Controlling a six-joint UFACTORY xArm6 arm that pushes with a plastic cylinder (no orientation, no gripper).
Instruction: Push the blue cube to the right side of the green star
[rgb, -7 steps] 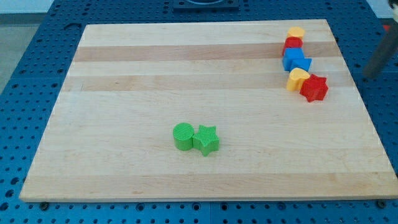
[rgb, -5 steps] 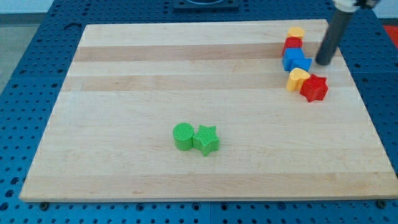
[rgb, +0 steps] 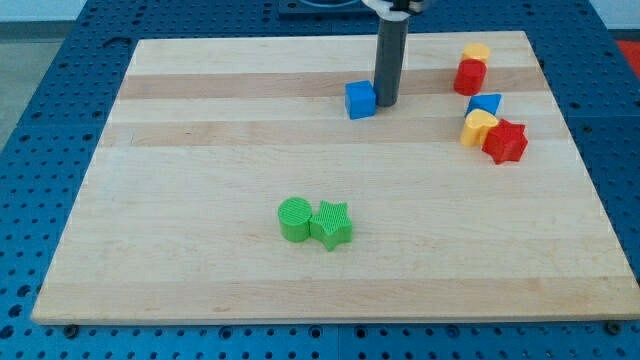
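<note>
The blue cube (rgb: 360, 100) lies on the wooden board (rgb: 200, 150) near the view's top, left of the block cluster. My tip (rgb: 386, 103) stands right against the cube's right side. The green star (rgb: 332, 224) lies in the lower middle of the board, touching a green cylinder (rgb: 295, 218) on its left. The blue cube is well above and slightly right of the star.
At the view's top right lie a yellow block (rgb: 476, 51), a red block (rgb: 470, 76), another blue block (rgb: 485, 103), a second yellow block (rgb: 478, 127) and a red star (rgb: 506, 141). The blue perforated table surrounds the board.
My tip has swept from the view's right edge leftward past the cluster, pushing the blue cube out of the cluster and far to the left.
</note>
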